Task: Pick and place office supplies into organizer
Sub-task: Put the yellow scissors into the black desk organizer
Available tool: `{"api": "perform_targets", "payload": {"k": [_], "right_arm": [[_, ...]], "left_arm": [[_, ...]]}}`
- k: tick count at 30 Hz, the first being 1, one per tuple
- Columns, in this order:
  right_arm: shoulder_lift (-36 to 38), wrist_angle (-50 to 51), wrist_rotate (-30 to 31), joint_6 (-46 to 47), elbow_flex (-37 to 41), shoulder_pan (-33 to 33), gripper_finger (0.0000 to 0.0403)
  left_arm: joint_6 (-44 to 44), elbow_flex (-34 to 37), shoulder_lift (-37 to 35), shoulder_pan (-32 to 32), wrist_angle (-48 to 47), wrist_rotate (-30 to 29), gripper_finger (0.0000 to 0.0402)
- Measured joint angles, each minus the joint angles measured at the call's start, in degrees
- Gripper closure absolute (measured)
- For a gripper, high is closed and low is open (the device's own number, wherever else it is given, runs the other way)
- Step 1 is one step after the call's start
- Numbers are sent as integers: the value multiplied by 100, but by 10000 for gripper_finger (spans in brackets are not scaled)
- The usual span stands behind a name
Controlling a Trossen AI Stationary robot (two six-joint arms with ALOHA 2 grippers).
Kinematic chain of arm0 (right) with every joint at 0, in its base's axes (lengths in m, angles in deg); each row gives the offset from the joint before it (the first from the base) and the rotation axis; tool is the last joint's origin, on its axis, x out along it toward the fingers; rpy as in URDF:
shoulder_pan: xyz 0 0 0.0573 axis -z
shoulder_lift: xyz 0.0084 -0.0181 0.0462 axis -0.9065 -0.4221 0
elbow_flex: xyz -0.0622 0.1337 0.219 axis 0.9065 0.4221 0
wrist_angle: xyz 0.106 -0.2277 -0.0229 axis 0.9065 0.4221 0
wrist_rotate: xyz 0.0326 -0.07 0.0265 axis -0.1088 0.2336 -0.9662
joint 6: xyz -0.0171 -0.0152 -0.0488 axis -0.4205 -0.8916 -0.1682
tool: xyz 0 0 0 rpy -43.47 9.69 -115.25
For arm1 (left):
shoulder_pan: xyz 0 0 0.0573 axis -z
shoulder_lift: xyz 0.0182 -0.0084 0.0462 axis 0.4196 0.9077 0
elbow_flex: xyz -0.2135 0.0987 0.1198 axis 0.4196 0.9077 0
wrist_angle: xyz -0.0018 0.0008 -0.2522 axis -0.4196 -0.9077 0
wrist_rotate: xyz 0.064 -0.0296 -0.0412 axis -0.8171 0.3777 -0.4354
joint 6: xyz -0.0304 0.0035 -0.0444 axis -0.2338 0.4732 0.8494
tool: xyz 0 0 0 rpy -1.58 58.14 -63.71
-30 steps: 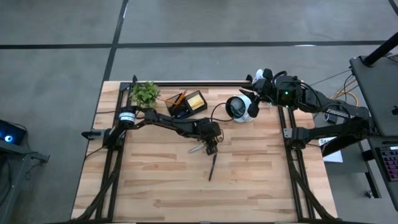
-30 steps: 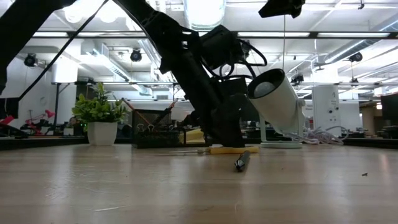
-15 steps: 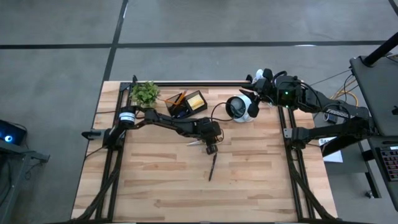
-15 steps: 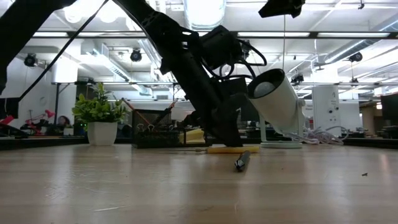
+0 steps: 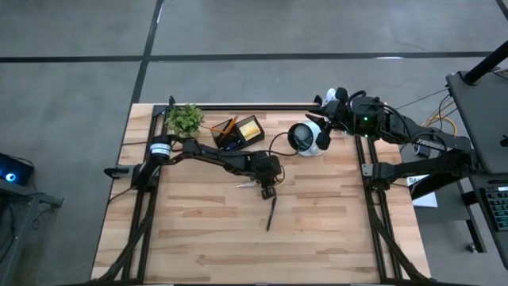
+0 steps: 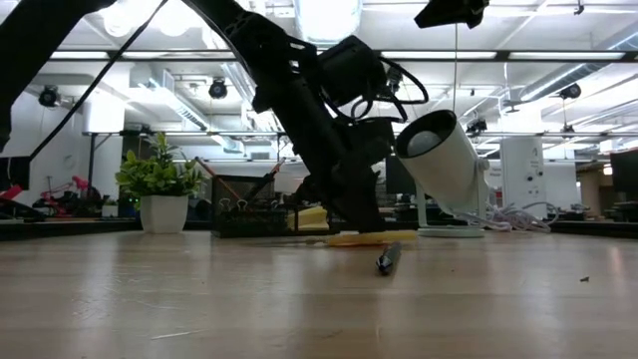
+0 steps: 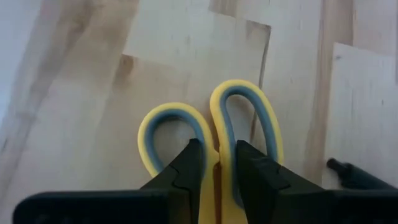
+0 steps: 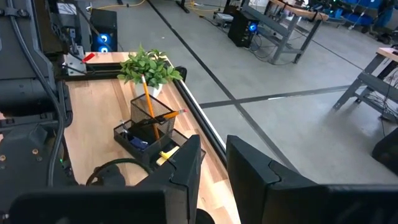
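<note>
Yellow-handled scissors (image 7: 211, 140) pinched between left end effector (image 7: 214, 168) fingers at mid-table, right end effector (image 8: 214, 158) nearly closed, parked far corner

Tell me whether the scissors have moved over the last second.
Yes. The scissors, gripped by the left gripper, shifted slightly toward the organizer and away from the dark pen, which stayed put.

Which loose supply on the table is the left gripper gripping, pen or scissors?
The scissors: the left gripper pinches them between the yellow handle loops. The dark pen lies apart, untouched.
</note>
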Motion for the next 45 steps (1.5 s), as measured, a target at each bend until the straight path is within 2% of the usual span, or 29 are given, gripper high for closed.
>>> {"api": "perform_targets", "payload": {"k": [21,33,45], "right_arm": [[4,-4,0,29,0,-2,337],[4,-4,0,29,0,-2,337],[4,2,0,7,0,2,337]], "left_arm": [[-59,70,-830,-2,-233,-175,341],[-165,173,-1561,-10,-664,-933,342],[-238,197,-2409,-205,-739,-1991,342]]}}
